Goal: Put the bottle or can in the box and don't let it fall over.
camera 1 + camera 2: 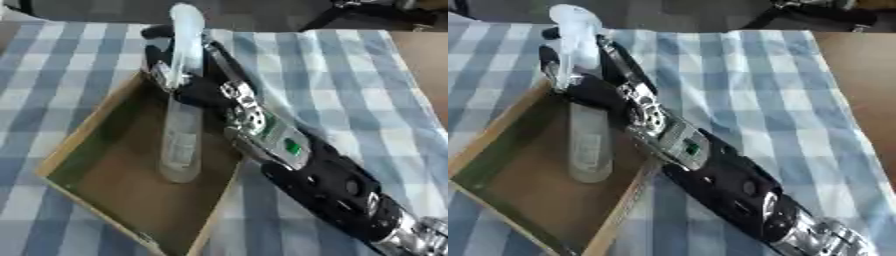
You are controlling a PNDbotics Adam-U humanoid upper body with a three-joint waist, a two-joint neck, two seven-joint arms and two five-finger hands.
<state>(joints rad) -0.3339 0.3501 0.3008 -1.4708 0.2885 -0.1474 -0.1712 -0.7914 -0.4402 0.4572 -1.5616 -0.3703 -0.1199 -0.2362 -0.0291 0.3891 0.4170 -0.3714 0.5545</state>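
Inside box (66,150), bottle (181,145) stands upright, right hand (188,82) gripping.

Table (420,60) has a blue and white checked cloth (350,90) over most of it, bare brown wood along the right edge. Shallow cardboard box (87,130) sits toward the left edge.

No text, brand, number or sign can be read anywhere in these views. The clear bottle (181,145) standing in the box (87,127) carries a pale label on its lower body, but whatever is printed there is too blurred to make out. On the robot's right forearm, near the wrist, sits a small green mark (293,148) on a silver plate; its shape does not resolve into a letter or symbol. The blue and white checked cloth (350,90) bears only its pattern.
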